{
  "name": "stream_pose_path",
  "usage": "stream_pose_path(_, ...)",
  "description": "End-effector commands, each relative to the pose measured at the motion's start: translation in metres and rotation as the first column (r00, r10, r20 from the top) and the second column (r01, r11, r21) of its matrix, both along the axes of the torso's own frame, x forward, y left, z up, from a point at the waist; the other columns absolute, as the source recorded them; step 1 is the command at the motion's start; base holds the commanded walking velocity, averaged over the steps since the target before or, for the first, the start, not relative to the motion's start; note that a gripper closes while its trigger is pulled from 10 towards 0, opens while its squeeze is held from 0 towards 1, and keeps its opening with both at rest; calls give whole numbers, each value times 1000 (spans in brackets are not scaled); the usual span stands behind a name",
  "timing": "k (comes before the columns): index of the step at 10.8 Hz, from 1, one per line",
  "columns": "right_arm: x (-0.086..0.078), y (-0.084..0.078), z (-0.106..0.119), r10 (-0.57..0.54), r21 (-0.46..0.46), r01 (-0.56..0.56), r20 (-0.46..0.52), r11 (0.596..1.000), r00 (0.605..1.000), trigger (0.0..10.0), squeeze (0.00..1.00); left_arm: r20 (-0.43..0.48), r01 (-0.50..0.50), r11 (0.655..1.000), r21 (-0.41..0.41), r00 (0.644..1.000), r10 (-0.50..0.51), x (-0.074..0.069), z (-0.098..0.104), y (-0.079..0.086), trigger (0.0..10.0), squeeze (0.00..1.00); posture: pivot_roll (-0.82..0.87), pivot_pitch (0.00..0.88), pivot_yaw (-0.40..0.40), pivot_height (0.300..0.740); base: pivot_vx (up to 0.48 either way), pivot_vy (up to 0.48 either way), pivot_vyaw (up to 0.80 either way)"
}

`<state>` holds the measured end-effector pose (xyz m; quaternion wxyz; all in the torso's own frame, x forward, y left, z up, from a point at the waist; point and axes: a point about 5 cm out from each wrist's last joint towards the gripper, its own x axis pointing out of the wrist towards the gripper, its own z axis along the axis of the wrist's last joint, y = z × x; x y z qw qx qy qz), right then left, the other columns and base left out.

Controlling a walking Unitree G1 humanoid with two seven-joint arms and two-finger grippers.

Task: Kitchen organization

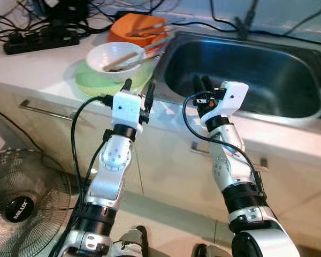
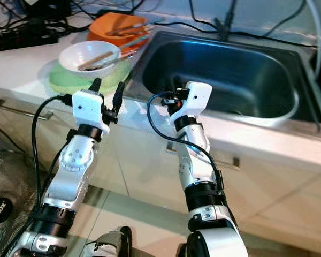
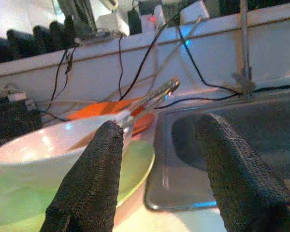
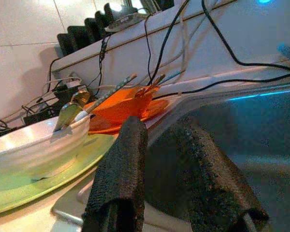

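**Two hands at the sink edge, dishes stacked alongside**

Left hand (image 1: 138, 87): raised at the front edge of the table (image 1: 37, 64), just left of the sink (image 1: 246, 75). Fingers (image 3: 92, 179) were spread well apart, holding nothing. Seen along the wrist, one finger lined up with the white bowl, the other with the sink's near corner.

Right hand (image 1: 202, 84): raised at the sink's front rim, toward its left end. Fingers (image 4: 121, 169) stood close together with only a narrow gap, gripping nothing, tips over the rim.

White bowl (image 1: 115, 58): immediately left of the sink, resting on a pale green plate (image 1: 91, 83). Utensils (image 1: 123, 60) lay across the bowl, their handles leaning toward the sink.

Orange dish (image 1: 131, 27): behind the bowl, near the sink's back left corner, with further utensils (image 1: 150, 28) lying in it.

Sink: stainless steel, set into the table.

Power strip (image 1: 40, 40): black, well left of the sink at the back of the table, amid a tangle of black cables (image 1: 21, 19). More cables ran along the wall behind the sink.

Cabinet fronts (image 1: 171, 171): below the sink, with bar handles.

Fan (image 1: 21, 203): on the floor, low and far left of the sink.
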<state>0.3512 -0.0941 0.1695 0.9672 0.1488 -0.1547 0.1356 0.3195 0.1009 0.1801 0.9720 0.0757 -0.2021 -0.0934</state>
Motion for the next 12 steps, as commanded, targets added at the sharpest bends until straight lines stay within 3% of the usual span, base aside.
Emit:
stream_pose_path(1,1,0,0,-3,1,3,-5,1000,1000,10000,0,31,4,1000,15,999,-5,0,8,-2,10000,0,92,105,13,740,0,0,0)
stream_pose_path(5,1,1,1,-2,0,2,-5,1000,1000,10000,0,71,-28,995,92,997,22,7,16,-2,10000,0,90,103,16,740,0,0,0)
stream_pose_path(8,1,0,1,-6,-5,6,-5,1000,1000,10000,0,68,-47,995,87,997,41,8,16,0,10000,0,92,104,15,740,0,0,0)
stream_pose_path(12,4,-2,0,-22,10,23,-29,1000,999,10000,0,61,-58,995,85,997,53,8,14,2,10000,0,94,104,12,740,327,0,-108)
